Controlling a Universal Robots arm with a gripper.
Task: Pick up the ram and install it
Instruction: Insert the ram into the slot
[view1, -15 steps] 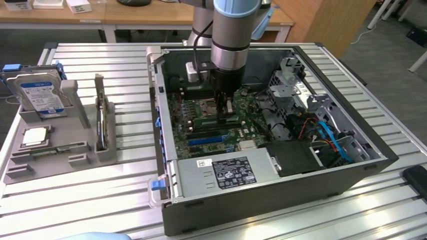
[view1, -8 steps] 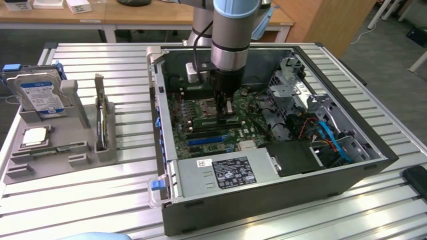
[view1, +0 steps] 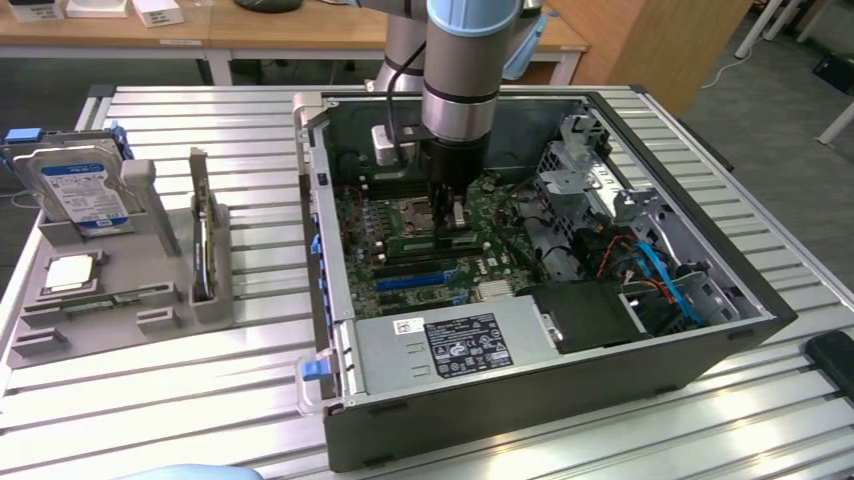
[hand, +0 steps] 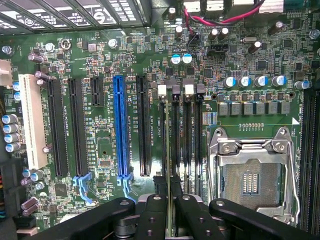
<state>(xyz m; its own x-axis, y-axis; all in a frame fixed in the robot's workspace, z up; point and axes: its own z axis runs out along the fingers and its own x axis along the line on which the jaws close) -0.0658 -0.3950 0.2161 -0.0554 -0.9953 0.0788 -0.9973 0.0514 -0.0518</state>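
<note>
At the exterior view's left, a grey holder (view1: 134, 310) sits on the slatted metal surface (view1: 200, 400). It carries a silver hard drive (view1: 83, 190) standing upright at its back and a square processor chip (view1: 74, 272) lying flat near its front.

In the middle stands an open computer case (view1: 534, 400) with its motherboard (view1: 400, 225) exposed. The arm (view1: 461, 60) reaches straight down into it, and the end effector (view1: 447, 215) hangs just above the board. A labelled power supply (view1: 454, 350) fills the case's near corner.

In the wrist view the end effector (hand: 170, 192) is closed on the ram (hand: 170, 186). The ram is seen edge-on as a thin strip pinched between the black fingertips (hand: 159, 197). It is held in line with the row of memory slots (hand: 187, 140), directly over them, between the blue expansion slot (hand: 120, 125) and the open processor socket (hand: 252, 175). Whether its lower edge touches a slot I cannot tell.

Toward the exterior view's right, blue cables (view1: 674, 290) and metal drive brackets (view1: 587, 160) line that side of the case.
</note>
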